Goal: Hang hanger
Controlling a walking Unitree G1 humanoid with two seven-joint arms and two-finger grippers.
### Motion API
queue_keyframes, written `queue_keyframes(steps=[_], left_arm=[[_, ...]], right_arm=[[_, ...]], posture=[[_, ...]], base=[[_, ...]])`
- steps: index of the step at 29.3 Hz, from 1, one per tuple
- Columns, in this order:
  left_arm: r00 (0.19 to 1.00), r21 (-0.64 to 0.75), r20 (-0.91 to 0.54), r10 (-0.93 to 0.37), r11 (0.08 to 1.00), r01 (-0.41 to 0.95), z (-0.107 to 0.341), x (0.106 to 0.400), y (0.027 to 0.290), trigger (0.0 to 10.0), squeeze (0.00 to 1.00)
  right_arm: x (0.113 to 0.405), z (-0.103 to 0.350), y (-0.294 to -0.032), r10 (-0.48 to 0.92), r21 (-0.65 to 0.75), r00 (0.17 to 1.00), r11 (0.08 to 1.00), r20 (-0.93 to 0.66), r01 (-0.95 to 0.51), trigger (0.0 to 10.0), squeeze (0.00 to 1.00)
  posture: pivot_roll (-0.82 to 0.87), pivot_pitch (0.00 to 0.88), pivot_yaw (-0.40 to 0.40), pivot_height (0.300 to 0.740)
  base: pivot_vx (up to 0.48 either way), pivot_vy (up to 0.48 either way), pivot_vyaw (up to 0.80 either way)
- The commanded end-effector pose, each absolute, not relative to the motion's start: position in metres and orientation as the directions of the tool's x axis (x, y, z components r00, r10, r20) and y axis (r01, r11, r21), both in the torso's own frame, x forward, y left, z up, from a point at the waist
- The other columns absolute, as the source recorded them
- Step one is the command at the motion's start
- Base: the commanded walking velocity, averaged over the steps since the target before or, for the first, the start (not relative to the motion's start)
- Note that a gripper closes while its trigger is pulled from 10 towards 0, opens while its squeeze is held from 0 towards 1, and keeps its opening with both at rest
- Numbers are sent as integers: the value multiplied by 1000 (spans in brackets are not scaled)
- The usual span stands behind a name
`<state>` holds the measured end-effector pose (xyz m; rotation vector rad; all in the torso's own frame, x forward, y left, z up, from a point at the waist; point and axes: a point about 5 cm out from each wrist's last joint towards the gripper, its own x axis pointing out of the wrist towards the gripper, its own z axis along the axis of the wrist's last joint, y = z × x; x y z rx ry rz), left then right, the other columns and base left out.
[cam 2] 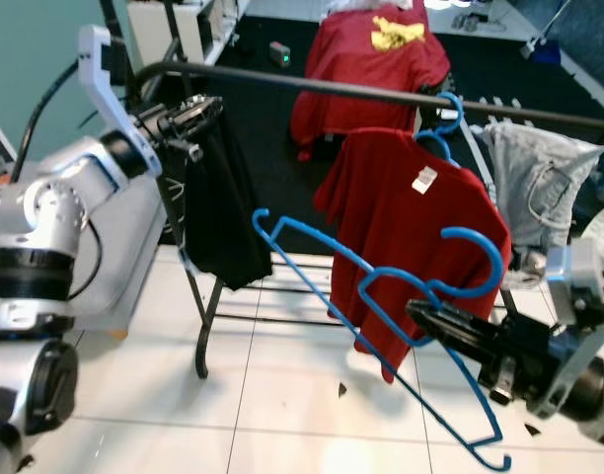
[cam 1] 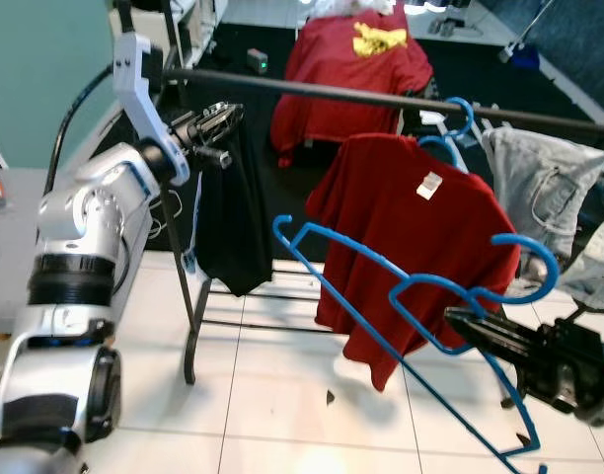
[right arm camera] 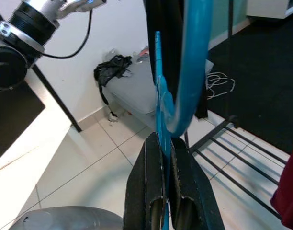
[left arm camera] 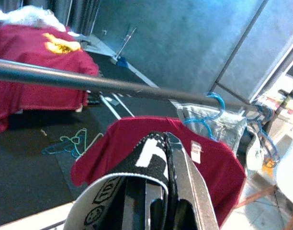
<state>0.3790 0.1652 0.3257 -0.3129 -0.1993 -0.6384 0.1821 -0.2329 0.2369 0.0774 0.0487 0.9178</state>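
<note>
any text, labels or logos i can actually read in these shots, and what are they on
Nothing can be read for certain.
White tag at the collar of the red shirt on the rail: too small to read.
Yellow print on the red cloth behind the rail: a blurred shape, no letters made out.
White markings on the black strap in the left gripper: partial, perhaps "ID", not certain.

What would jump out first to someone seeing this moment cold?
The empty blue hanger, clamped in the right gripper and held tilted in front of and below the dark rail, its hook not yet on it. Behind it, a red T-shirt hangs from that rail on another blue hanger. The left gripper is up by the rail, shut on a black garment.
</note>
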Motion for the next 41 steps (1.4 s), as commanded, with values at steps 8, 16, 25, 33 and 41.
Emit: queue_keyframes(steps=[8,16,25,33,41], left_arm=[[864,-212,215,-455,842,496,346,384,149,10000,0],[954,-288,-85,-289,924,254,324,387,143,10000,0],[604,202,282,-746,661,723,339,337,122,10000,0],[414,516,196,-889,453,727,331,316,147,10000,0],[334,860,-371,-867,-184,477,287,313,143,10000,0]], right_arm=[[190,235,-232,760,84,650,647,11,-758,10000,0],[192,233,-221,777,97,628,623,36,-776,10000,0],[192,233,-222,776,97,629,624,32,-775,10000,0],[188,236,-236,756,83,655,652,13,-754,10000,0],[168,240,-258,794,102,601,607,-87,-788,10000,0]], posture=[[-27,150,-17,740],[-24,154,-23,740],[-25,163,-17,740],[-24,165,-14,740],[-12,164,-20,740]], base=[[0,0,0],[0,0,0],[0,0,0],[0,0,0],[0,0,0]])
